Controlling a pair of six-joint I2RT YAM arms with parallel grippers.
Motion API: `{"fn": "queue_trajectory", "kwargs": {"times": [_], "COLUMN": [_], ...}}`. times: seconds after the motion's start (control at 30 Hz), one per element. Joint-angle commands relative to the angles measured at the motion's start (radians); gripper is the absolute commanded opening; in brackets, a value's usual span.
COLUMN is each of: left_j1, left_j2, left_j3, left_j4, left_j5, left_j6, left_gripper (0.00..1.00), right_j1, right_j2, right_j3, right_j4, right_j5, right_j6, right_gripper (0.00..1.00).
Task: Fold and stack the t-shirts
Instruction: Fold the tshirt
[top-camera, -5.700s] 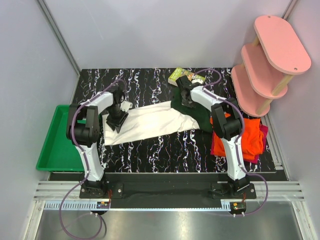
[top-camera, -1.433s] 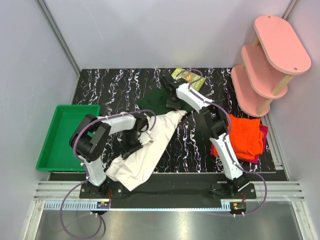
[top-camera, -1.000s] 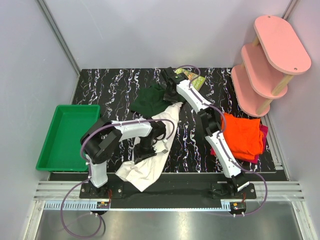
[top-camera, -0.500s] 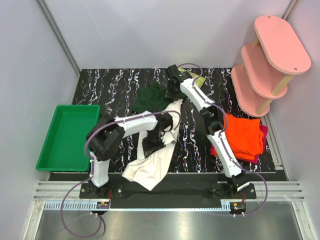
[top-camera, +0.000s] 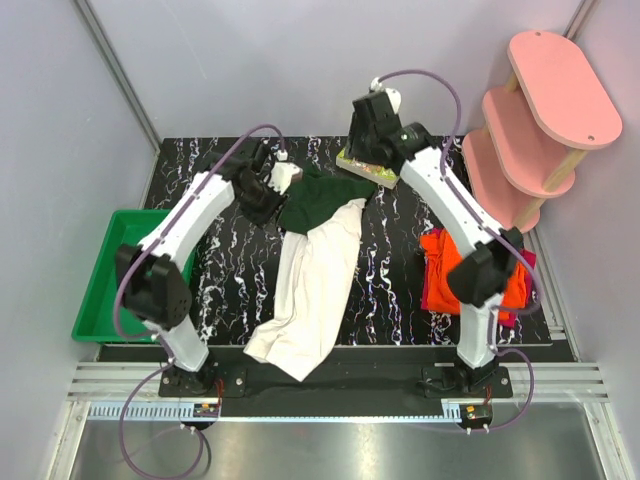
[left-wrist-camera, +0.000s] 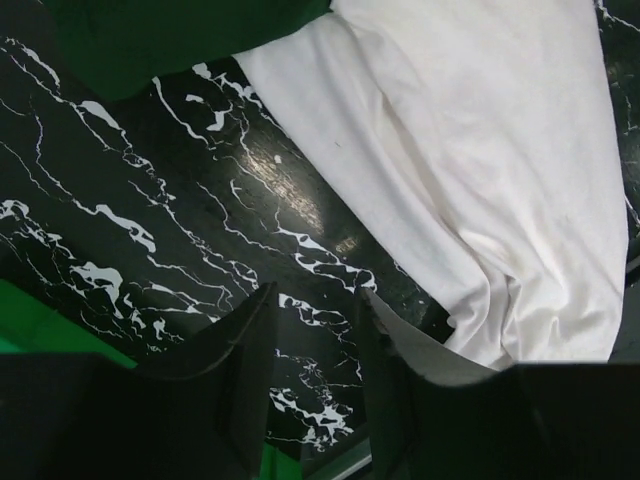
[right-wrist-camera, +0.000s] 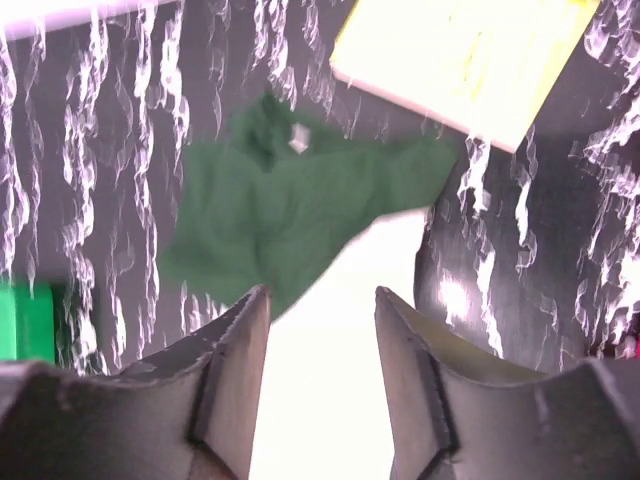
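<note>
Cream-white t-shirt (top-camera: 315, 270) overhangs the lower edge of the desk (top-camera: 400, 290) while left fingers (left-wrist-camera: 242, 365) and right fingers (right-wrist-camera: 232, 375) hang apart, empty, so it could slide off.

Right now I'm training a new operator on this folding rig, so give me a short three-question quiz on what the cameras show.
1. True or false: the left gripper is holding the cream shirt.
2. Which stands nearest the orange shirt? A) green tray B) pink shelf C) book
3. Fill in: the cream shirt's sleeves are dark ____.
Key: 1 false, its jaws stand open with nothing between them; 2 B; 3 green.
</note>
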Motion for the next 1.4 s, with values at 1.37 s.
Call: {"fn": "queue_trajectory", "kwargs": {"times": [1.37], "left_j1": [0.156], "left_j2": [0.945], "left_j3": [0.843], "left_j4": [-0.053], "left_j5": [-0.181], "left_j6": [-0.045], "left_gripper": [0.24], "right_j1": [0.357], "right_j2": [-0.178], "right_j3": [-0.806], "right_j4": [0.229], "right_j5": [0.09], "right_j6": [0.296], "right_gripper": [0.42]}}
